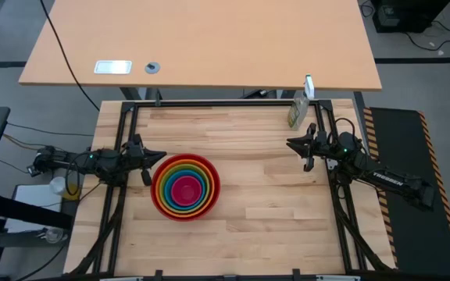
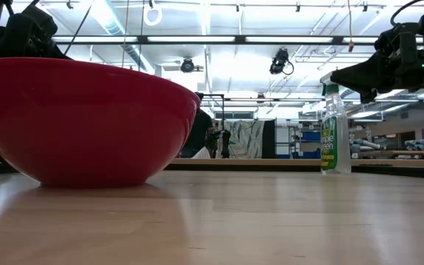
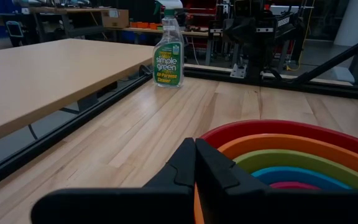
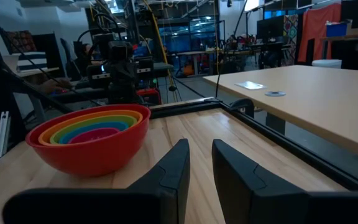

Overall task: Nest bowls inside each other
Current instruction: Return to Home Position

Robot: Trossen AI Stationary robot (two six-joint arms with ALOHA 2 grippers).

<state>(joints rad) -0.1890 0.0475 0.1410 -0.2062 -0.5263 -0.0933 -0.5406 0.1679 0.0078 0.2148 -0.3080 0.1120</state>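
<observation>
Several bowls sit nested into one stack [image 1: 186,186] left of the table's middle: a red outer bowl [image 2: 87,118], then orange, green, blue and pink inside it [image 4: 92,134]. The red bowl rests on the wood by its base. My left gripper [image 1: 161,156] hovers just left of the stack's rim [image 3: 291,127], fingers shut [image 3: 194,168] with nothing between them. My right gripper [image 1: 291,143] hangs over the table's right part, well away from the stack, its fingers [image 4: 178,168] a small gap apart and holding nothing.
A green spray bottle [image 1: 297,113] [image 2: 335,132] stands at the far right corner, close to my right gripper. A second, lighter table [image 1: 201,39] lies beyond the far edge. Bare wood [image 1: 264,203] stretches to the right of the bowls and toward the near edge.
</observation>
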